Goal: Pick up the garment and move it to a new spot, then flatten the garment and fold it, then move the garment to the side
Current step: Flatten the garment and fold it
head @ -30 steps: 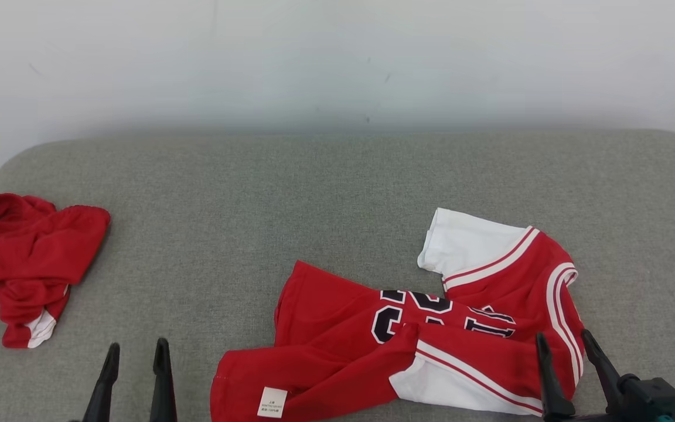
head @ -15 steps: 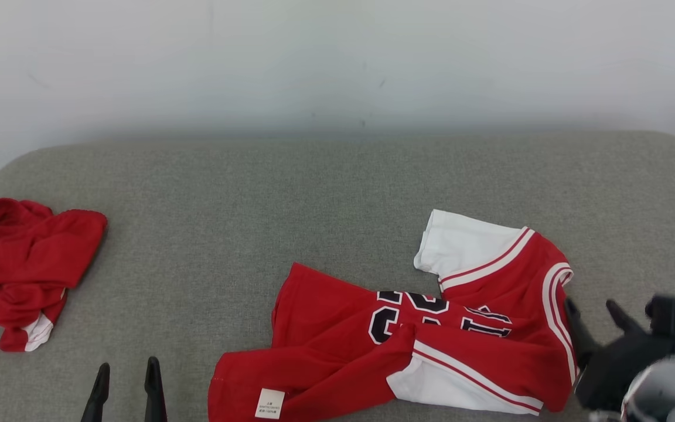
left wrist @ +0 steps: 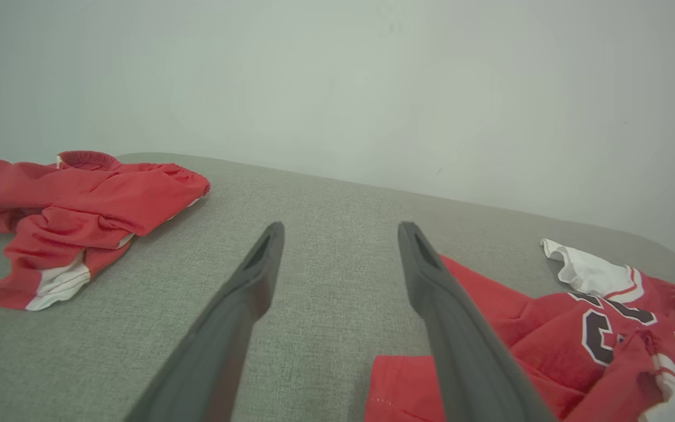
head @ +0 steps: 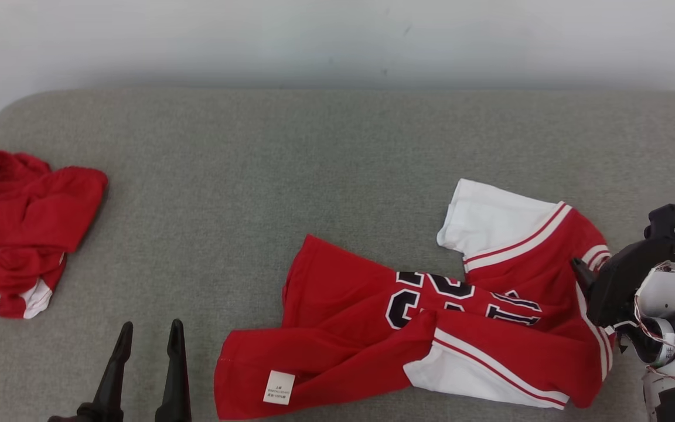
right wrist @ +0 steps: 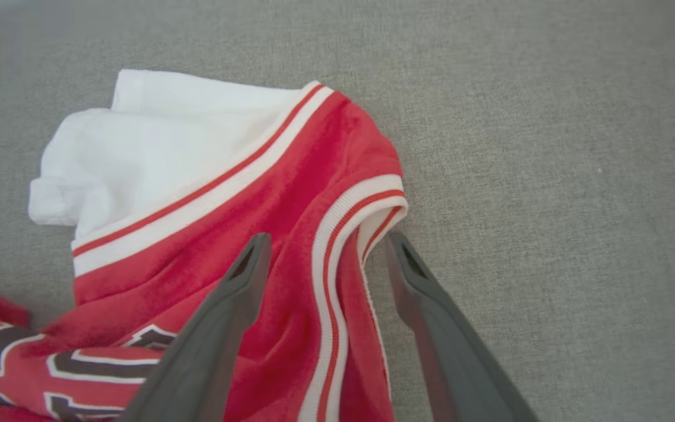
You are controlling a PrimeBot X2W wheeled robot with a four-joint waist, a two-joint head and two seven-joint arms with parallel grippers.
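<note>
Your crumpled red-and-white jersey [head: 431, 328] lies on the grey padded surface [head: 255, 176]. Your right end effector [right wrist: 323, 246] is released, its fingers straddling the striped trim at the jersey's right edge. Your left end effector [head: 152, 323], also released and empty, sits left of the jersey, and a second red garment [head: 21, 223] lies farther left.

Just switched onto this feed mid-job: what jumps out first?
A crumpled red-and-white jersey with black numerals lies right of centre on the grey fabric surface. The open right gripper straddles the jersey's striped ribbed edge. A second, bunched red garment sits far left, and the open left gripper is near the front.
</note>
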